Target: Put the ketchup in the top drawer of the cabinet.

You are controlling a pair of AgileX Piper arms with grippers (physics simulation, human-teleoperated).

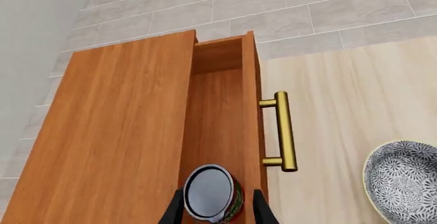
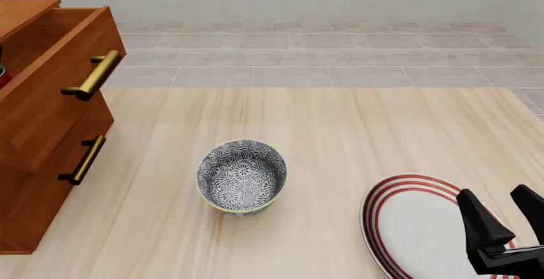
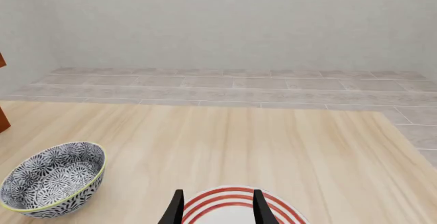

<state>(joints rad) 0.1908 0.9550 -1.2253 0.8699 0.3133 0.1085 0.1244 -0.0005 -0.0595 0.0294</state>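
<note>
While the left claw (image 1: 217, 209) hangs over the open top drawer (image 1: 220, 116), its two dark fingers sit on either side of the ketchup (image 1: 212, 192), one can. They stand apart, so the claw is open and does not grip it. The can is inside the drawer space, right under the claw. It is round, with a shiny silver-grey top, a dark rim and a red side with green marks. No words on it can be read.

There is one cabinet (image 2: 38, 139), made of smooth red-brown wood. It has two drawers and two gold metal bar handles. The big handle (image 1: 282, 131) is just beside the claw, and the small handle (image 2: 83, 160) is on the lower drawer.

One bowl (image 2: 242, 177) stands apart from the left claw, on the pale wood table (image 2: 340, 139). It is round, with a blue-grey flower pattern.

The right claw (image 2: 501, 212) hangs over one round white plate (image 2: 408, 228) with red rings. Its two fingers stand apart and hold nothing.
</note>
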